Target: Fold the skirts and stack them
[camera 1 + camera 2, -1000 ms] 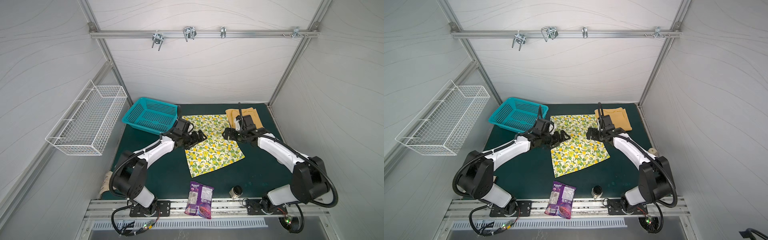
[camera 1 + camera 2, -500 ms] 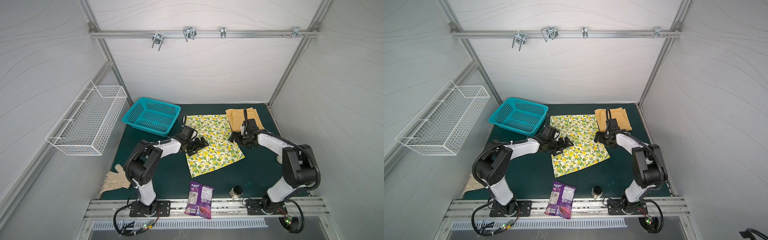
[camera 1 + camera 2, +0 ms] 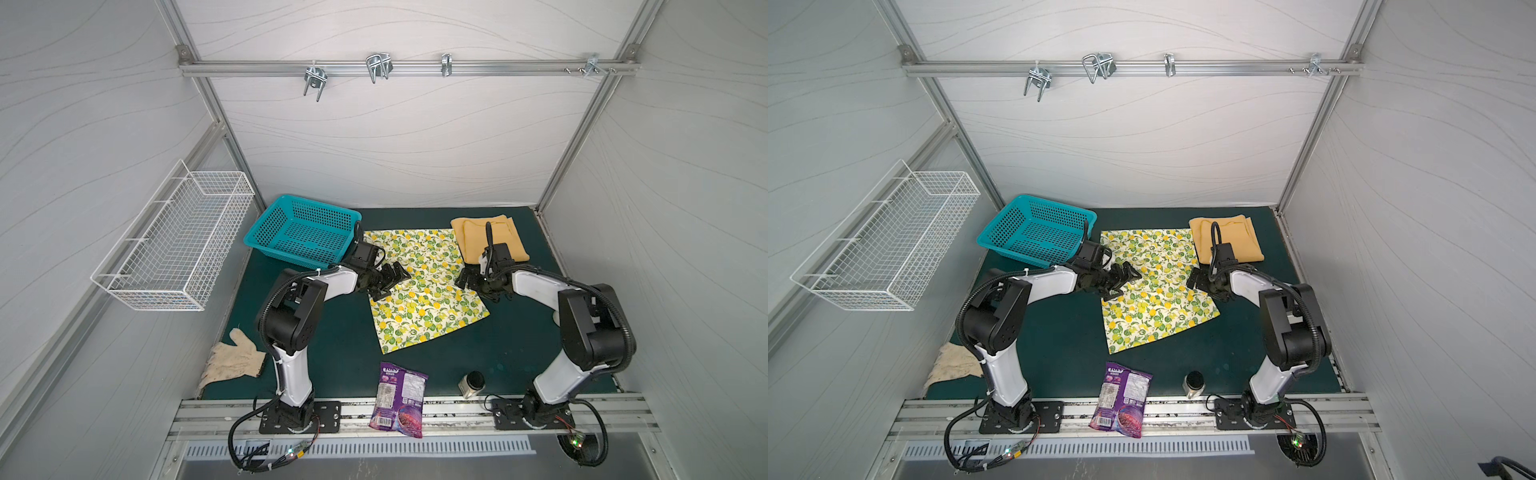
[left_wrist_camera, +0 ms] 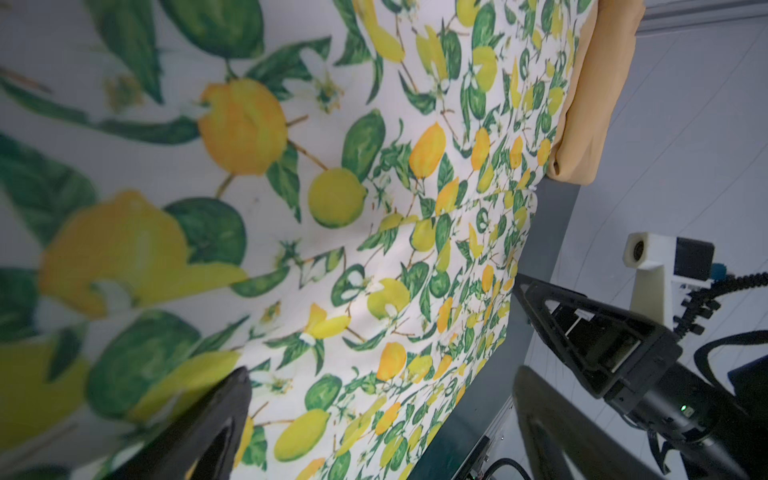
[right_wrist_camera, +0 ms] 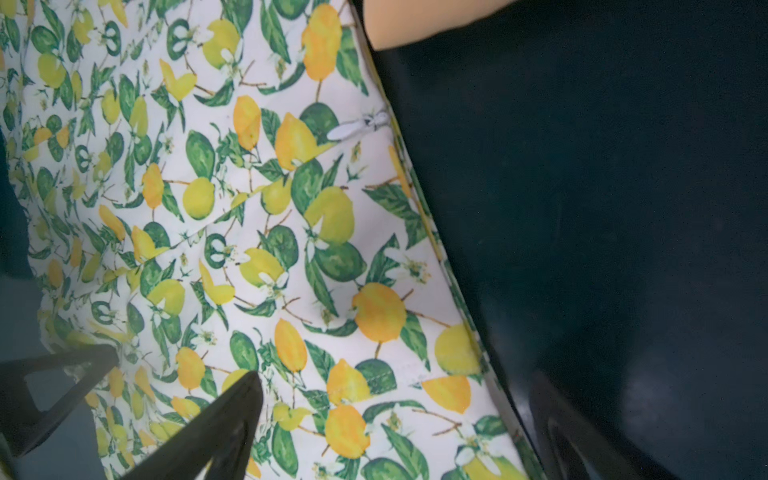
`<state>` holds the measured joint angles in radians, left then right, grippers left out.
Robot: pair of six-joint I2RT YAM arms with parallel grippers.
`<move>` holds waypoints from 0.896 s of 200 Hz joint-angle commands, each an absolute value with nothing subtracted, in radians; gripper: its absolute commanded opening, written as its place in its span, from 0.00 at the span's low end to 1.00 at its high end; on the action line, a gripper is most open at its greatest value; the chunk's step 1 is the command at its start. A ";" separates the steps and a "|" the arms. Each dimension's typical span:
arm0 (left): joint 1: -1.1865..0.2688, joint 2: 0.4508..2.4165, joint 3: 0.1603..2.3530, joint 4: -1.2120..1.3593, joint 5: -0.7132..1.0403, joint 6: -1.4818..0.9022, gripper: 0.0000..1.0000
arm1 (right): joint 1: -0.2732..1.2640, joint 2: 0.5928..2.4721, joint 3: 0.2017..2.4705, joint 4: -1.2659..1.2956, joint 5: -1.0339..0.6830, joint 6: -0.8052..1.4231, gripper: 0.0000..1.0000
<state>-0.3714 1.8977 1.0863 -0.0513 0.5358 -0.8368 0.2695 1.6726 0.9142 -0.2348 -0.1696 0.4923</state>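
Right now the lemon skirt (image 3: 419, 286) is spread flat in the middle of the green desk (image 3: 332, 365), and it is not folded yet. It seems to be laid open like this so that a neat fold can be made.

The yellow skirt (image 3: 505, 241) is seen already folded at the far right corner, right beside the lemon one. It was most likely put there to be the bottom of the stack.

The left claw (image 3: 392, 284) is held wide apart over the lemon skirt's left edge, and the right claw (image 3: 465, 279) is held wide apart at its right edge. Nothing is gripped by either. One is placed at each side, likely so that the cloth can be lifted evenly.

A blue basket (image 3: 303, 237) is set just beside the skirt's far left corner. A snack bag (image 3: 399, 399) and a jar (image 3: 471, 380) are left at the front, well apart from the skirts.
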 commanded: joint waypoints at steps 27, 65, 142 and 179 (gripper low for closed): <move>-0.317 2.021 1.188 -0.221 0.448 -0.762 0.99 | 0.401 1.720 0.901 -0.205 -0.235 0.578 0.99; -0.293 2.069 1.313 -0.351 0.390 -0.723 0.99 | 0.487 1.719 0.940 -0.202 -0.228 0.629 0.99; -0.256 2.148 1.704 -0.690 0.273 -0.647 0.99 | 0.647 1.777 1.085 -0.255 -0.182 0.676 0.99; -0.258 2.064 1.717 -0.704 0.322 -0.631 0.99 | 0.680 1.700 1.101 -0.301 -0.137 0.673 0.99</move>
